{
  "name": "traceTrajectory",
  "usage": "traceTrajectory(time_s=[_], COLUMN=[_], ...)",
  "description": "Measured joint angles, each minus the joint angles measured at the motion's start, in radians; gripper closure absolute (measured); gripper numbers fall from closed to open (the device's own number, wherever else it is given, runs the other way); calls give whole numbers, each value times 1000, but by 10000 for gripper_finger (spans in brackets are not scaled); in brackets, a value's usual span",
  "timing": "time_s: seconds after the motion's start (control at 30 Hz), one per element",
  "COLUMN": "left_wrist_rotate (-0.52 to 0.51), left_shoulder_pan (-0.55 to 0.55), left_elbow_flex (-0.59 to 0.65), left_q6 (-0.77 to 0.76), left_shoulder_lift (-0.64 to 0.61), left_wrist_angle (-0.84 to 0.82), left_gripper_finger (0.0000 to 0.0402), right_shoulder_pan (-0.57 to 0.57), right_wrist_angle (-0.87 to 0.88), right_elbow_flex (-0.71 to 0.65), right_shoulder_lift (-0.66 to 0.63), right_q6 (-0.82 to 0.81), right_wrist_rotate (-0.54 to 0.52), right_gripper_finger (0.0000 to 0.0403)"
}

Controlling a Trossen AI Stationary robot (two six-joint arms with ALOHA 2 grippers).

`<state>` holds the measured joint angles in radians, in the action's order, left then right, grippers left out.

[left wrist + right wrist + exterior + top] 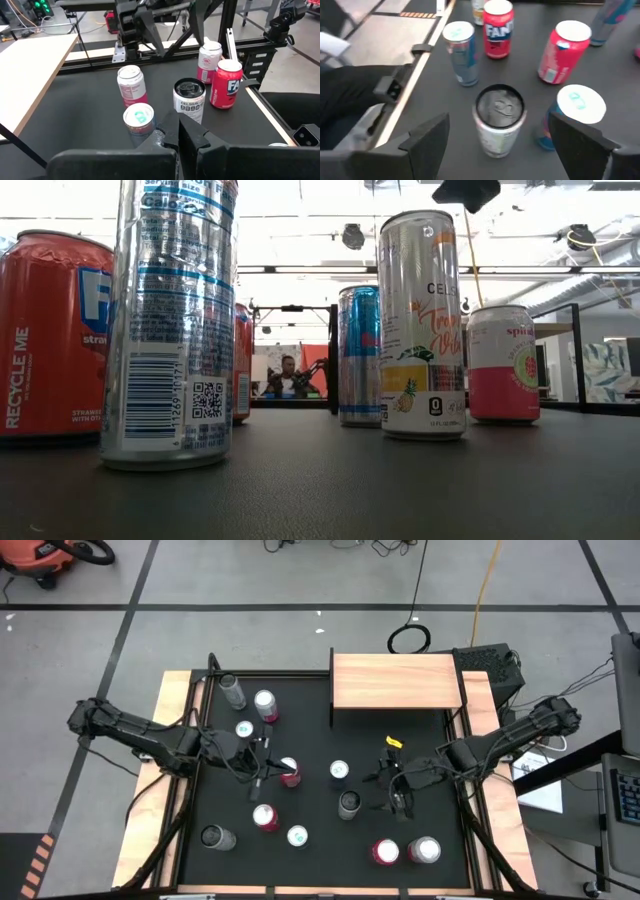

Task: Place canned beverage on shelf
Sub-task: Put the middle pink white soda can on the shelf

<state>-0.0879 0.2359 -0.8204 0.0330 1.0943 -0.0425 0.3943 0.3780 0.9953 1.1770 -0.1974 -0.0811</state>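
Your right hand (495, 135) is spread wide and empty, fingers high above and just to the right of the black-top Celsius can (499, 120) standing mid-surface, well short of the shelf (395, 680). I'd guess thin, slick aluminium, heavy if full, so squeeze mid-body, gently. Left hand (179, 135) sits shut, holding nothing, among the other cans.
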Motion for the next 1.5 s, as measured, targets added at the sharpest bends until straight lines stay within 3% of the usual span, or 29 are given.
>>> traceTrajectory(time_s=[0.43,0.67,0.77,1.0,1.5], left_wrist_rotate=[-5,-159,-205,-205,-205], left_shoulder_pan=[0,0,0,0,0], left_elbow_flex=[0,0,0,0,0], left_q6=[-2,-2,-1,-2,0], left_shoulder_lift=[0,0,0,0,0], left_wrist_angle=[11,12,11,11,12], left_gripper_finger=[402,402,402,402,402], right_shoulder_pan=[-1,-14,-43,-160,-322], right_wrist_angle=[224,301,312,416,441], right_elbow_flex=[9,9,9,9,-13], right_shoulder_lift=[0,0,-8,-7,-7], right_q6=[-71,8,34,78,187], right_wrist_rotate=[-51,-53,-53,-30,72], right_gripper_finger=[85,76,66,52,48])
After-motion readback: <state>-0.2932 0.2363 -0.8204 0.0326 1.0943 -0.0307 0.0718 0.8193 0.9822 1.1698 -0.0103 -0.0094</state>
